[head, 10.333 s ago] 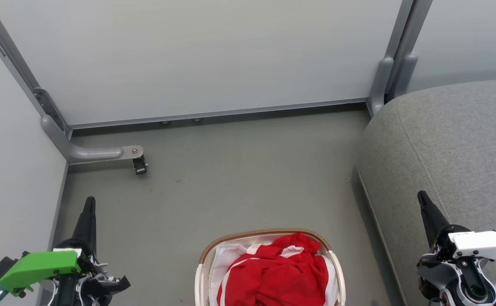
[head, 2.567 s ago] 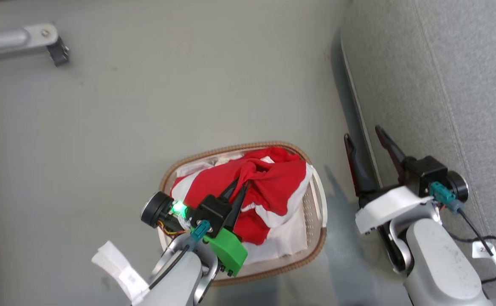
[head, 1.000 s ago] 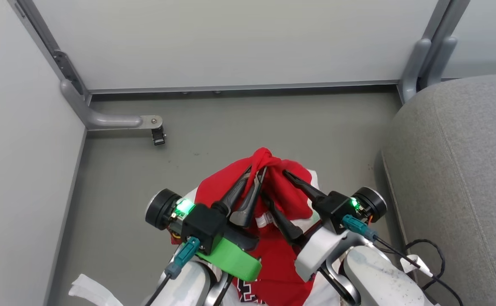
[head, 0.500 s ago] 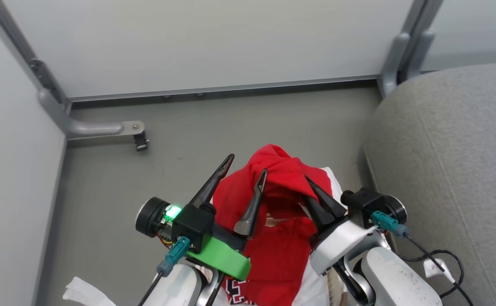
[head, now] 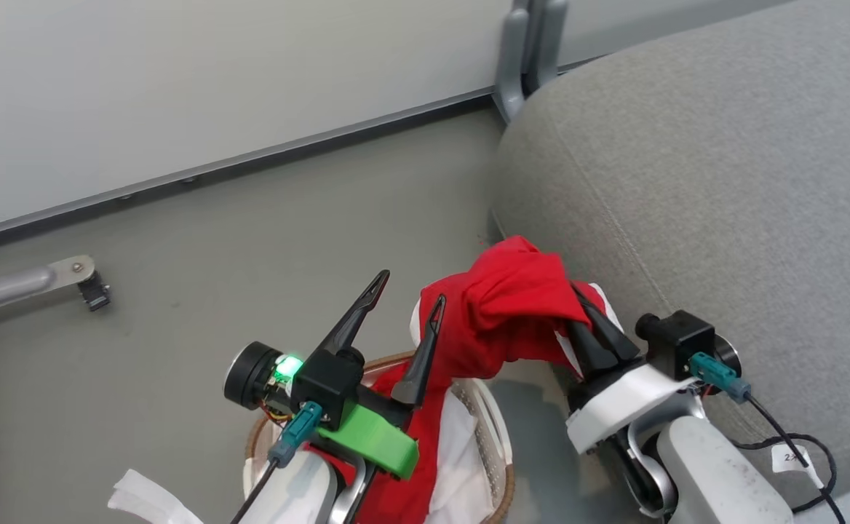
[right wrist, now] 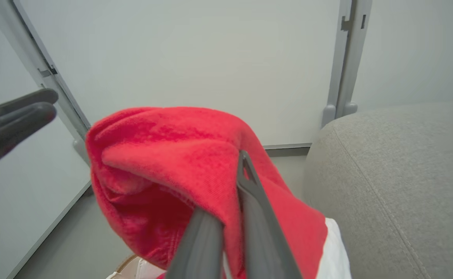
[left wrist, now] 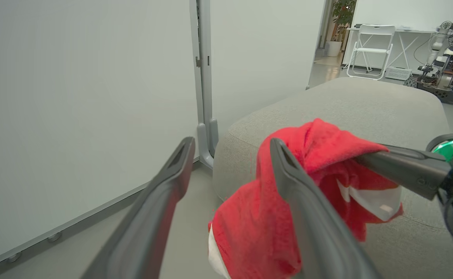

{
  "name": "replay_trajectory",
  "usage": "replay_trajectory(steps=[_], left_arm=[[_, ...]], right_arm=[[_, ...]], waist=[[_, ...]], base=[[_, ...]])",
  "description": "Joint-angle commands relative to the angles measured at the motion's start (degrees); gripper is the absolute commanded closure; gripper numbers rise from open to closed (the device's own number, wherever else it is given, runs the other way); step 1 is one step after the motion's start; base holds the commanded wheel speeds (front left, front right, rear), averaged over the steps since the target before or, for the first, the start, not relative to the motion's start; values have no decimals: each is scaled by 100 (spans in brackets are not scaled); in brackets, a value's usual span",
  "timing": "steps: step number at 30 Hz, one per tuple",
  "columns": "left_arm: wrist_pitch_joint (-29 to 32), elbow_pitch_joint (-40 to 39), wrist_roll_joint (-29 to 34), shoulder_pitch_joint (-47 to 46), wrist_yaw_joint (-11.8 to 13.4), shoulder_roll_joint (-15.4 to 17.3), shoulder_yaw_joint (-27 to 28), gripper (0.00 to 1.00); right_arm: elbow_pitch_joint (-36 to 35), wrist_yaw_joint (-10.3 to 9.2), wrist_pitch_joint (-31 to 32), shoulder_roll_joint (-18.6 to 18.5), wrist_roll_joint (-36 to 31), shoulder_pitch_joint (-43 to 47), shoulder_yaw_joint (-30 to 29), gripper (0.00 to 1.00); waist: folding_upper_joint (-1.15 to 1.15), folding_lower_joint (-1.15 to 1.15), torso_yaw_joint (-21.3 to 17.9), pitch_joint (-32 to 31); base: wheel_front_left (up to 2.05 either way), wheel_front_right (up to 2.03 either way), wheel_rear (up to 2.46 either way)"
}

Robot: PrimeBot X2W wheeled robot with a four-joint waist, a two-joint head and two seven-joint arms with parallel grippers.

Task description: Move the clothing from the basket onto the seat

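Fingers [head: 591, 348] of right gripper [head: 584, 314] pinched on red clothing [head: 512, 306], bunch raised above basket [head: 489, 429], beside grey seat [head: 687, 182]. Left gripper [head: 412, 287] spread wide, gripping nothing.

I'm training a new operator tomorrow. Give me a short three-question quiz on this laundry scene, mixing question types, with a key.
1. True or false: the left gripper is shut on the clothing.
2. The right gripper grips: A) the clothing, B) a towel, C) nothing.
3. Fill in: beside the grey seat, the clothing's lower end trails down into the ___.
Key: 1 false, its jaws stand open; 2 A; 3 basket.
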Motion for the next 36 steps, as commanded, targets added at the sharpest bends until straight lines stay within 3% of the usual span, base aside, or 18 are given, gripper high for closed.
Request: replay_trajectory(steps=[1,10,23,31,32,33,34,36], left_arm=[[-3,46,58,-98,-29,28,41,0],[-3,253,212,-302,-123,31,-18,0],[-3,474,509,-734,-179,160,-47,0],[-3,481,495,-978,-186,202,-37,0],[-3,486,488,-980,-186,201,-26,0],[-3,494,483,-982,-187,203,-21,0],[-3,502,479,-980,-187,207,-18,0],[-3,508,473,-966,-187,219,6,0]], right_arm=[[-4,-6,-13,-55,62,-80,-93,100],[250,-6,-13,-640,-231,-1037,-730,100],[1545,-7,-12,-1514,-990,-2942,-1991,100],[2736,-7,-8,-1505,-1891,-3534,-3086,100],[2804,-7,-8,-1462,-1998,-3518,-3188,92],[2885,-7,-7,-1413,-2110,-3463,-3301,62],[2938,-7,-7,-1366,-2182,-3405,-3387,0],[2982,-7,-8,-1289,-2327,-3305,-3611,0]], waist=[[48,0,-710,322],[48,0,-919,805],[48,0,-389,1842],[48,0,-30,2310],[48,0,-10,2326],[48,0,9,2339],[48,0,21,2342],[48,0,42,2331]], base=[[0,0,0],[0,0,0],[0,0,0],[0,0,0],[0,0,0],[0,0,0],[0,0,0],[0,0,0]])
